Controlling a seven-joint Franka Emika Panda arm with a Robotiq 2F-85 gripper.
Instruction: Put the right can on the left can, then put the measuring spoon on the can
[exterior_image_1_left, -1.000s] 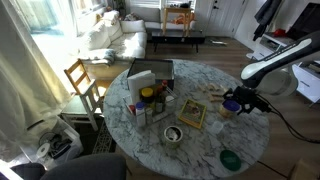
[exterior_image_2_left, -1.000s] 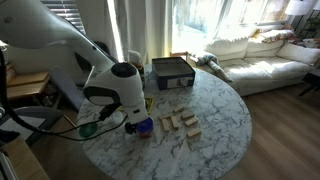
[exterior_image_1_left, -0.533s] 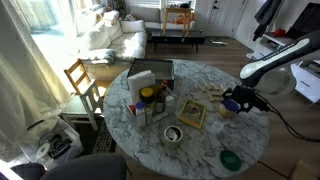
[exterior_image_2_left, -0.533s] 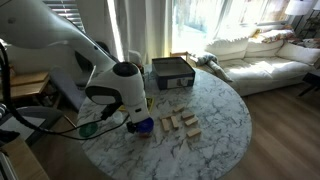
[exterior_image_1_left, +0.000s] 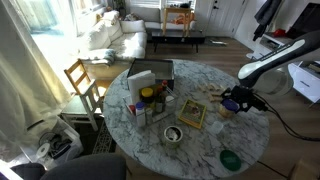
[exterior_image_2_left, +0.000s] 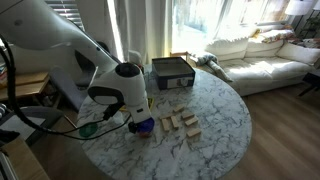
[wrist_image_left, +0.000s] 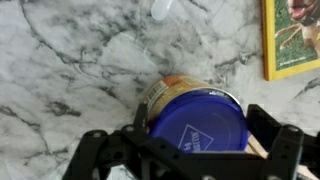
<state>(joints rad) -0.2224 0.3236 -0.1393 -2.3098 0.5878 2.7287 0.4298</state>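
The right can (wrist_image_left: 195, 118), with a dark blue top and yellowish side, stands on the marble between my jaws in the wrist view. My gripper (wrist_image_left: 202, 138) straddles it, open. The left finger is against the can and a thin gap shows at the right finger. The can (exterior_image_2_left: 143, 126) and gripper (exterior_image_1_left: 233, 103) also show in the exterior views, low at the table's edge. The left can (exterior_image_1_left: 172, 134), squat and silver, stands apart near the table's front. The pale measuring spoon (wrist_image_left: 160, 8) lies just beyond the blue-topped can.
A yellow-framed picture (wrist_image_left: 295, 35) lies beside the can. Wooden blocks (exterior_image_2_left: 180, 123), a dark box (exterior_image_2_left: 172, 72), a yellow-lidded jar (exterior_image_1_left: 148, 95) and a green disc (exterior_image_1_left: 230, 158) sit on the round table (exterior_image_1_left: 140, 150).
The arm has shifted very slightly over the can. The can has stayed where it was.
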